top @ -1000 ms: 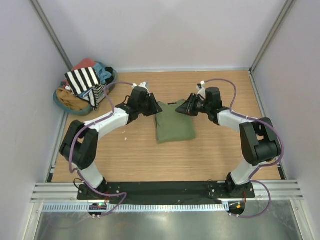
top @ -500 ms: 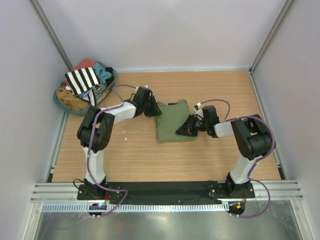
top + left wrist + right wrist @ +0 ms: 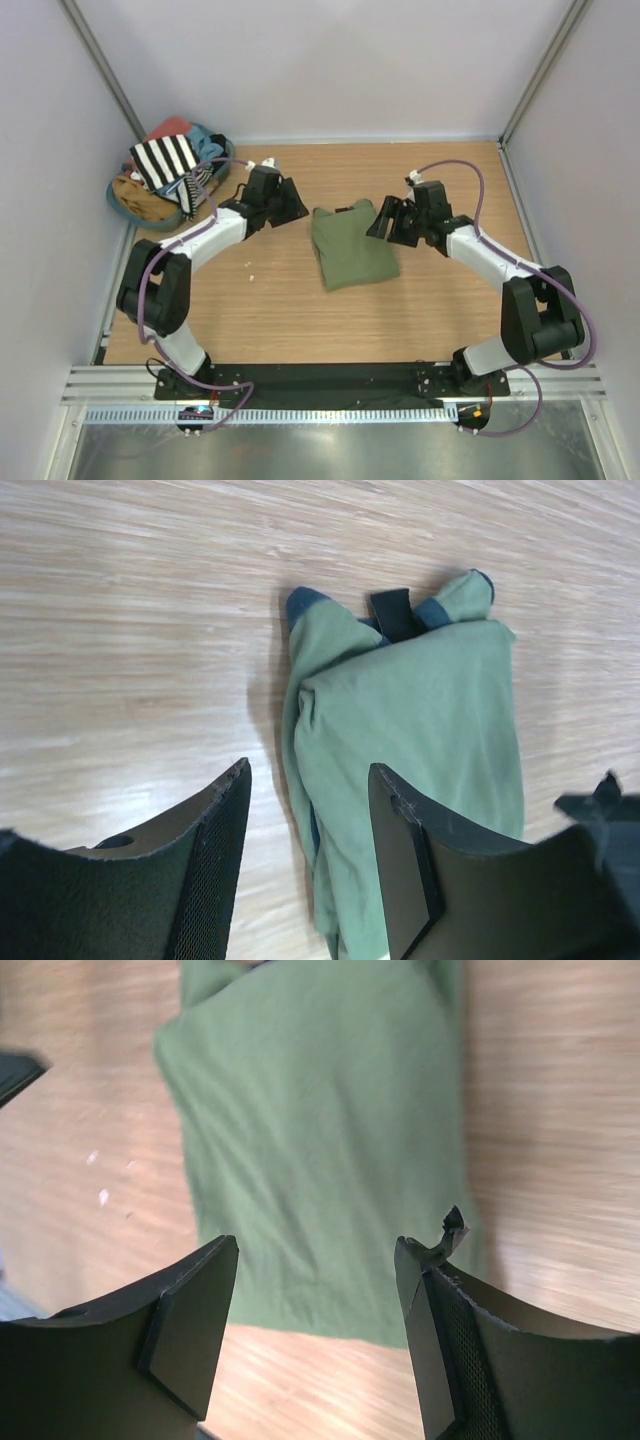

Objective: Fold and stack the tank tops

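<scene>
Left gripper (image 3: 308, 780): jaws apart, nothing between the fingers. It sits just beside the left edge of the green top (image 3: 350, 245), at the far end, clear of the cloth. In its wrist view the top lies ahead of the gap, with the straps and a dark label (image 3: 395, 610) at the far end.

Right gripper (image 3: 315, 1250): jaws apart, wider than the left, nothing held. It sits at the far right corner of the green top. Its wrist view is blurred and looks through the gap onto flat green cloth. Whether a finger touches the cloth cannot be told.

Green top: folded to a compact rectangle, lying flat on the table (image 3: 300, 310) between the two grippers, slightly skewed, strap end toward the far wall.

Striped top (image 3: 165, 158): unfolded, draped over the pile in the basket (image 3: 115, 205) at the far left corner, well apart from the green top. The same pile holds a salmon-red garment (image 3: 168, 128), a light blue garment (image 3: 205, 140) and a mustard garment (image 3: 140, 195).

White specks (image 3: 250, 265) lie on the table left of the green top.
</scene>
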Robot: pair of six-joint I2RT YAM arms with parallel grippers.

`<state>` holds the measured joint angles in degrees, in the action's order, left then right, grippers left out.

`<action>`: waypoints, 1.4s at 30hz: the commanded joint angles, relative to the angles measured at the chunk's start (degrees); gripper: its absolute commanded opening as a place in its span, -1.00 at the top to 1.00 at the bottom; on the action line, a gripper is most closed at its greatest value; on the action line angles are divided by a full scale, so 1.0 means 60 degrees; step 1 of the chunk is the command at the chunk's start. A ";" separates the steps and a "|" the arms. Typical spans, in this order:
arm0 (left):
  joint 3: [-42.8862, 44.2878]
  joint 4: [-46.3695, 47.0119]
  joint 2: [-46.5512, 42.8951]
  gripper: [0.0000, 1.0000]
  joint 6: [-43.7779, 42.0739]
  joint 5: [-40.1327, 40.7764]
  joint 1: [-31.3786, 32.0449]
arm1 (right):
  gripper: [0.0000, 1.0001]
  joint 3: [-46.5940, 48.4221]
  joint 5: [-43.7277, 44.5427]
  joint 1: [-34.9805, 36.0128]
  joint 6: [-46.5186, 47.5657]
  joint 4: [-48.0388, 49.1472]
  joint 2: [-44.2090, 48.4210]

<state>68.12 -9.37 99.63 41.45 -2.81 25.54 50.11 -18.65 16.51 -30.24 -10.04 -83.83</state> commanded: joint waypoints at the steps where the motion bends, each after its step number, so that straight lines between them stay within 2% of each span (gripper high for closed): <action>1: -0.0482 -0.0167 -0.0755 -0.04 -0.0200 0.0087 0.0050 | -0.42 0.1064 0.2007 0.0002 0.0908 -0.1445 -0.0002; 4: -0.0747 -0.0445 -0.1297 -0.05 -0.0273 0.0131 0.0079 | -0.42 0.1886 0.2843 0.0002 0.1099 -0.1724 -0.0718; 8: -0.0894 -0.0826 -0.2057 -0.04 -0.0463 0.0248 0.0065 | -0.30 0.3087 0.3065 0.0002 0.1348 -0.2017 -0.2065; 12: -0.0967 -0.1222 -0.2498 -0.05 -0.0668 0.0380 0.0065 | -0.43 0.4491 0.2306 -0.0013 0.1568 -0.2135 -0.3413; 16: -0.1069 -0.1588 -0.2792 -0.05 -0.0888 0.0819 0.0079 | -0.52 0.5080 0.1367 -0.0013 0.1481 -0.1813 -0.4352; 20: -0.1187 -0.1720 -0.2983 -0.04 -0.1020 0.0981 0.0065 | -0.51 0.5535 0.1702 -0.0013 0.1436 -0.2017 -0.4996; 24: -0.1129 -0.1866 -0.3056 -0.04 -0.1078 0.0703 0.0079 | -0.42 0.5740 0.1484 -0.0027 0.1466 -0.2062 -0.5393; 30: -0.1157 -0.1882 -0.3217 -0.04 -0.1093 0.0717 0.0079 | -0.15 0.5901 0.0737 -0.0027 0.1276 -0.1710 -0.6036; 32: -0.1172 -0.1881 -0.3203 -0.02 -0.1093 0.0732 0.0079 | 0.01 0.6033 0.0692 -0.0027 0.1129 -0.1666 -0.6169; 33: -0.1187 -0.1852 -0.3231 -0.01 -0.1093 0.0746 0.0079 | 0.18 0.6077 0.0663 -0.0057 0.1071 -0.1680 -0.6286; 35: -0.1274 -0.1765 -0.3348 0.00 -0.1064 0.0819 0.0079 | 0.39 0.6136 0.0663 -0.0202 0.0968 -0.1651 -0.6301; 36: -0.1318 -0.1692 -0.3407 0.01 -0.1049 0.0849 0.0065 | 0.59 0.6093 0.0721 -0.0305 0.0895 -0.1593 -0.6272; 40: -0.1421 -0.1603 -0.3641 0.03 -0.0947 0.1010 0.0079 | 0.88 0.5625 0.0853 -0.1358 0.0208 -0.1272 -0.5820; 42: -0.1450 -0.1545 -0.3671 0.04 -0.0874 0.1010 0.0065 | 0.92 0.5434 0.1057 -0.2190 0.0074 -0.1241 -0.5570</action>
<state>59.66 -20.43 79.68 35.77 1.96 25.82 84.49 -15.68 11.33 -27.14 -19.51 -120.51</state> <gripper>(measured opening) 0.484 0.136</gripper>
